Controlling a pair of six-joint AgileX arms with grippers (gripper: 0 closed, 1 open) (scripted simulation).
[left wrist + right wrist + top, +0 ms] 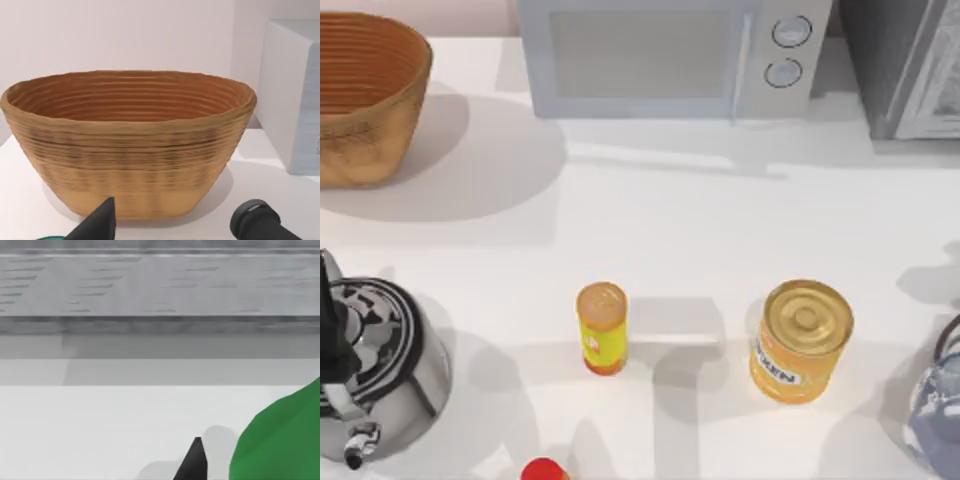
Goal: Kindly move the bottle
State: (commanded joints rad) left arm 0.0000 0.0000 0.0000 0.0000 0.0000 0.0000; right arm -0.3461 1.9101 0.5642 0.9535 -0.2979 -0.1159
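- The bottle (280, 440) appears in the right wrist view as a green mass close to the camera, beside one dark fingertip of the right gripper (192, 465).
- Whether that gripper is clamped on it or merely beside it, I cannot tell.
- The left gripper (175, 225) faces the woven basket (127, 145), fingers apart and holding nothing.
- Advice: confirm a firm grasp before lifting, keep the bottle upright, and steer clear of the yellow cylinder (602, 328) and the can (802, 340) on the counter (670, 230).

White table (650, 230), pale wall (125, 35) behind, soft overhead shadows
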